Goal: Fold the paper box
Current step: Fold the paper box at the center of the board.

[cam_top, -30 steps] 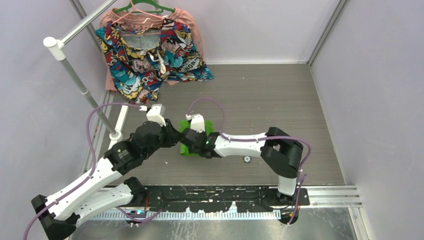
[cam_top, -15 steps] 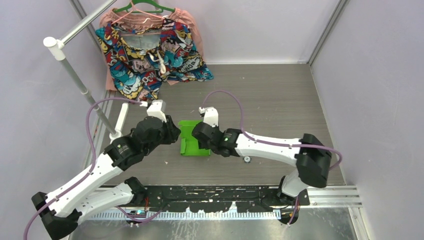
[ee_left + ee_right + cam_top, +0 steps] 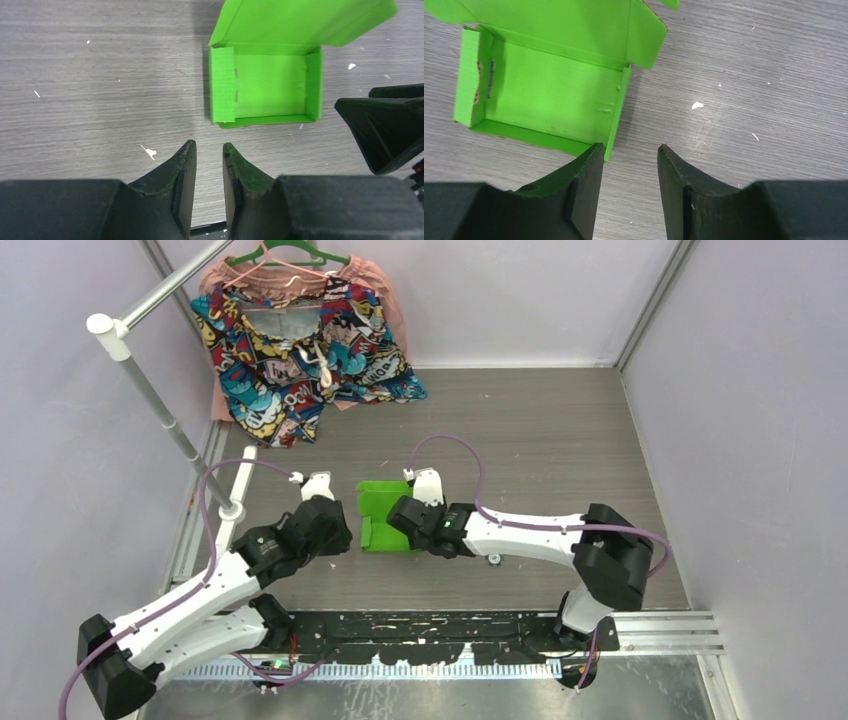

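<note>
From above, the paper box (image 3: 383, 520) sits on the counter (image 3: 560, 440) a little left of the middle, closer to the near edge than the far one, with its lid open. My left gripper (image 3: 345, 530) is just beside one side of it and my right gripper (image 3: 398, 512) is at the other, so the box lies between them. A patterned garment (image 3: 300, 350) hangs at the far left corner.

Through my left wrist camera, my left gripper (image 3: 209, 146) has its fingers slightly spread. The gap is narrow and shows only bare counter. The box (image 3: 265, 85) stands ahead, clear of the tips, its walls up and the lid flap raised behind it. One dark finger (image 3: 385, 125) of my right gripper sits near its right wall.

Through my right wrist camera, my right gripper (image 3: 629, 147) is spread wider and pinches nothing. The box's (image 3: 554, 100) near corner lies right at one fingertip (image 3: 586, 165); I cannot tell whether they touch.
</note>
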### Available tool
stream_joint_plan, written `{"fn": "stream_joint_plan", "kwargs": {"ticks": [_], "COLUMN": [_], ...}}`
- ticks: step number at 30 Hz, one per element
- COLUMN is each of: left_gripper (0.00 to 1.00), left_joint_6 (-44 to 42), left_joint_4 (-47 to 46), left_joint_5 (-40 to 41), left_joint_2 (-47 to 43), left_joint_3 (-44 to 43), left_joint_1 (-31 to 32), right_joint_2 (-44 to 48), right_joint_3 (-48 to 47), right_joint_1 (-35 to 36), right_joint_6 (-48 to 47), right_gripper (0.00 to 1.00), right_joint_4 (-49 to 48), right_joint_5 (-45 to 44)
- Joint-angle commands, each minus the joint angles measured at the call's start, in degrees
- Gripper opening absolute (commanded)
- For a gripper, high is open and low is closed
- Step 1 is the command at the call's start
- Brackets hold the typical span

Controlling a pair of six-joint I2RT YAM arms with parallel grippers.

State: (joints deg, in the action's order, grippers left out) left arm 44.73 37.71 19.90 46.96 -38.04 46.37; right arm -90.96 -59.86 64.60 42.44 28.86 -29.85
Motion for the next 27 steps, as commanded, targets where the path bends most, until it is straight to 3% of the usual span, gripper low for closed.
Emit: {"fn": "stream_joint_plan", "kwargs": {"ticks": [1,12,21,27], "left_gripper": [0.27,0.28,0.28,0.28], "left_joint_6": [2.68,1.18,-0.79,-1.75], "left_joint_4": [-4.54,-19.07,-23.54,-25.46], "left_joint_5": [2.65,1.00,-4.60,-6.54], "left_joint_2": [0.96,7.23,7.57,10.96], "left_joint_3": [3.06,8.00,10.64,10.46], "left_joint_1": [-0.27,-0.68,-7.68,-8.98], "right_joint_2": [-2.20,-6.90,-6.25,-7.69], "right_joint_3": [-1.22,-2.90,-3.14,-3.74], "right_joint_1": [-0.05,-0.27,-0.85,-1.40], "right_joint_6": [1.36,0.94,0.19,0.11], "right_gripper": [0.50,0.50,0.50,0.50], "right_joint_4": [-2.82,-5.78,-5.83,-6.85], "right_joint_5": [-1.31,-0.24,-0.35,0.64]}}
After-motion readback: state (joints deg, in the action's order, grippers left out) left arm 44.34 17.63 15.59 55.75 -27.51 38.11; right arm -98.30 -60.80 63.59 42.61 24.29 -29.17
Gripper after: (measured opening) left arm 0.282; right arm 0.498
